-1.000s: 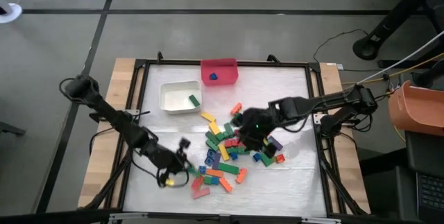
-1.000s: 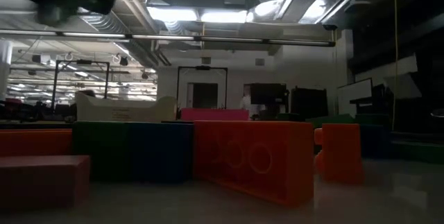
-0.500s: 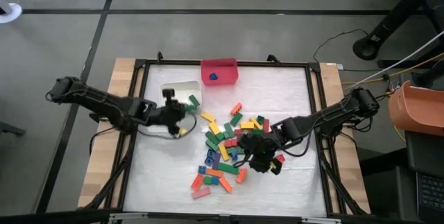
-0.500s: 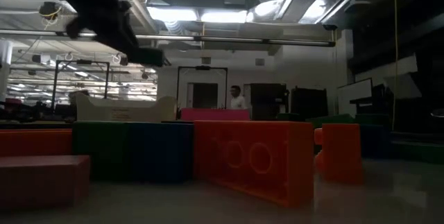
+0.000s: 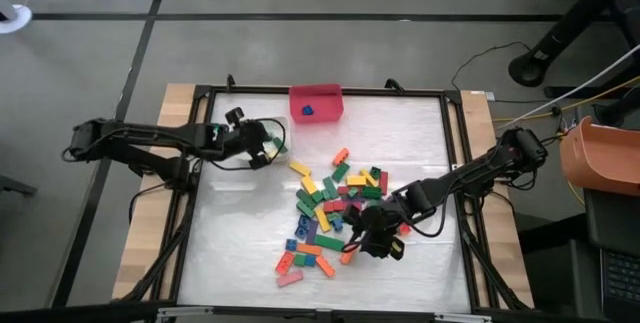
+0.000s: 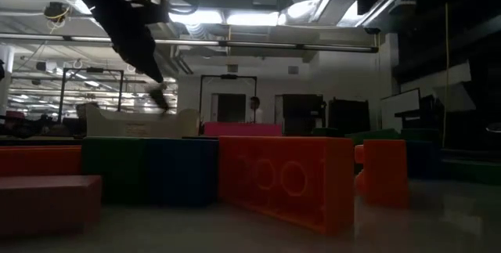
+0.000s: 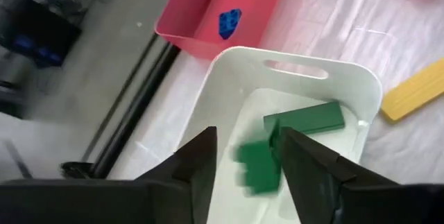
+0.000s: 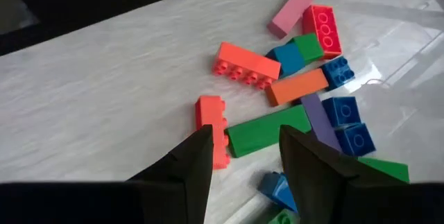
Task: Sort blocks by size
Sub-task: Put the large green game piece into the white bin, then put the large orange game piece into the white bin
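Note:
Many coloured studded blocks lie in a pile (image 5: 330,208) on the white table mat. My left gripper (image 7: 246,156) is open over the white bin (image 7: 298,68) at the far left. A small green block (image 7: 257,168) shows blurred between its fingertips, above the bin's floor. A long green block (image 7: 305,118) lies in the bin. My right gripper (image 8: 243,148) is open, low over the pile's near right side (image 5: 375,241). An orange block (image 8: 211,139) and a green bar (image 8: 267,130) lie on the mat ahead of its fingers.
A red bin (image 5: 316,103) at the far middle holds a blue block (image 7: 230,23). A yellow bar (image 7: 416,92) lies on the mat beside the white bin. A black frame (image 5: 200,163) runs round the mat. Bare mat lies near left of the pile (image 5: 230,253).
My left gripper has swung from the table's near left up toward the far edge and now stands over the white bin. My right gripper has gone from the middle of the pile toward the near edge, to the pile's near right side.

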`<action>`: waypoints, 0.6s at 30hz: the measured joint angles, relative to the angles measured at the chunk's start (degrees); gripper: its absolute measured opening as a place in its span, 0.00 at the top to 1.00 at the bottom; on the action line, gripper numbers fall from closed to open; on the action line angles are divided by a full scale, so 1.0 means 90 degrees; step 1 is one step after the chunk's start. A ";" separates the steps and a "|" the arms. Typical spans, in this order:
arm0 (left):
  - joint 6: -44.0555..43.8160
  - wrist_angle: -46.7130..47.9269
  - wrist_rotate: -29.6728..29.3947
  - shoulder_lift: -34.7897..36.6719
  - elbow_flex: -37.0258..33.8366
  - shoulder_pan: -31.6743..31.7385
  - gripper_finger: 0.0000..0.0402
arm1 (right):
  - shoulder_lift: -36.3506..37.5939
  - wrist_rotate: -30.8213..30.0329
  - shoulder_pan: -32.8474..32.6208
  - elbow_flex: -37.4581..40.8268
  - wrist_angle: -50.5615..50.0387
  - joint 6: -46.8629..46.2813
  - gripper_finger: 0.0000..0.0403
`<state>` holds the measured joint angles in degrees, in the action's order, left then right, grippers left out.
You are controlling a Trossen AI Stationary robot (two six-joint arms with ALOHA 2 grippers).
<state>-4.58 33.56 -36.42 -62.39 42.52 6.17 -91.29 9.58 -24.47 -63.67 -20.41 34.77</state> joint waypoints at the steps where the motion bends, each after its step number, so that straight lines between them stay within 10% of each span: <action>1: -0.0002 0.0000 0.0063 0.0000 0.0000 0.0037 0.61 | 0.0001 0.0000 0.0000 0.0062 0.0092 -0.0018 0.59; 18: -0.0415 0.0008 0.0216 0.0000 0.0000 0.0100 0.54 | -0.0197 0.0177 0.0005 0.0927 0.1486 -0.0045 0.59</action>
<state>-8.31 33.63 -34.48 -62.39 42.52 7.07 -93.07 11.18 -24.43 -55.33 -7.03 34.37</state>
